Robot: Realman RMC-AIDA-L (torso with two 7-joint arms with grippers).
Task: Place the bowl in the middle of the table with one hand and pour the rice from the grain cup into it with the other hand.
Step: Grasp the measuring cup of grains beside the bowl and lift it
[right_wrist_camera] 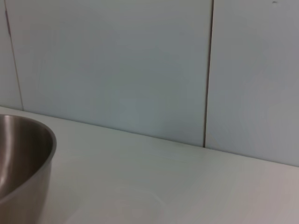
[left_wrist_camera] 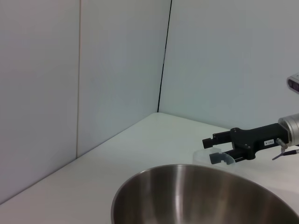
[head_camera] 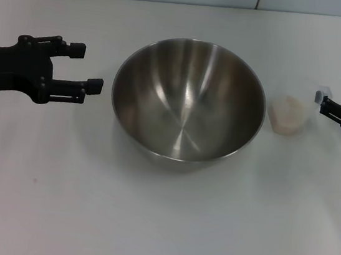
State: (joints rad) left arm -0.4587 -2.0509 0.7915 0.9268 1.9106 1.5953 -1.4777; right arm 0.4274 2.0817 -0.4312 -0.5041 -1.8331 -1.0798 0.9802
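Bowl (head_camera: 189, 98) upright mid-surface (head_camera: 145, 225), nothing visible inside. Grain cup (head_camera: 290, 114) with rice (head_camera: 289, 109) just beside the bowl's rim, toward the robot's right. Left gripper (head_camera: 90, 67) near the bowl's other side, jaws spread wide, gripping nothing. Right gripper (head_camera: 329, 103) next to the cup, jaws apparently parted, possibly touching its rim; hard to tell.

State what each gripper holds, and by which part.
Nothing is held. The left gripper is open beside the bowl; the right gripper is open at the grain cup, not closed on it.
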